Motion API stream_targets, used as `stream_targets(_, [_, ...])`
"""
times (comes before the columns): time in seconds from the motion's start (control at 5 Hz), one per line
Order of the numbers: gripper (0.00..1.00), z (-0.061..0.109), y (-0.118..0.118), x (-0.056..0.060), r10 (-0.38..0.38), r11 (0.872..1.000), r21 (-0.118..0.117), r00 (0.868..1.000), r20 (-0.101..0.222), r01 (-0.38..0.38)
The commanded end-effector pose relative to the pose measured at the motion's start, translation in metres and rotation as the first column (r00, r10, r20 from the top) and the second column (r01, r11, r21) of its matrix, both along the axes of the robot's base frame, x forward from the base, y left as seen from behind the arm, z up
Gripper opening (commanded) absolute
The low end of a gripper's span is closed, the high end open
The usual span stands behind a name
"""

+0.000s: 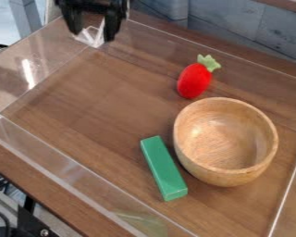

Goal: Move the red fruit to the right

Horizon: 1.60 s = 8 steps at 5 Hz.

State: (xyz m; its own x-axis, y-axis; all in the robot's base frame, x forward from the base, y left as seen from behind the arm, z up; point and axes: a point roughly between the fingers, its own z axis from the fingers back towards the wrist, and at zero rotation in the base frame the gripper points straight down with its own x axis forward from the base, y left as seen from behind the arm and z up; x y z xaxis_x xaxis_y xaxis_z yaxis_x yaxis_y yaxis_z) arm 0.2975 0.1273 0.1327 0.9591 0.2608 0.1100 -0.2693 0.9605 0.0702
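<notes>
The red fruit (196,78), a small round strawberry-like toy with a green leafy top, lies on the wooden table just above the wooden bowl (226,141). My gripper (93,33) hangs at the top left of the view, far to the left of the fruit, with its two dark fingers spread apart and nothing between them. Its upper part is cut off by the picture's top edge.
A green rectangular block (163,167) lies left of the bowl, near the front. Clear plastic walls (40,153) rim the wooden table on the left and front sides. Grey panels stand behind the table.
</notes>
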Motion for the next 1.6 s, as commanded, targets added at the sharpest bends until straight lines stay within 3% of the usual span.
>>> stream_targets(0.0, [1.00,0.022,0.004,0.010,0.032,0.999,0.032,0.997,0.070,-0.034])
stream_targets(0.4, [1.00,0.015,0.004,0.017,0.106,0.993,0.039,0.992,0.062,-0.108])
stream_targets(0.6, [1.00,0.001,0.010,0.017,0.134,0.990,0.042,0.989,0.056,-0.137])
stream_targets(0.8, [1.00,-0.002,0.001,0.017,0.153,0.987,0.036,0.988,0.032,-0.154])
stream_targets(1.0, [1.00,-0.011,-0.015,0.005,0.113,0.993,0.034,0.994,0.004,-0.113])
stream_targets(1.2, [1.00,-0.015,-0.058,0.006,-0.024,1.000,0.019,1.000,0.005,0.024])
stream_targets(1.4, [1.00,-0.022,-0.092,0.026,-0.140,0.990,0.010,0.990,0.012,0.140])
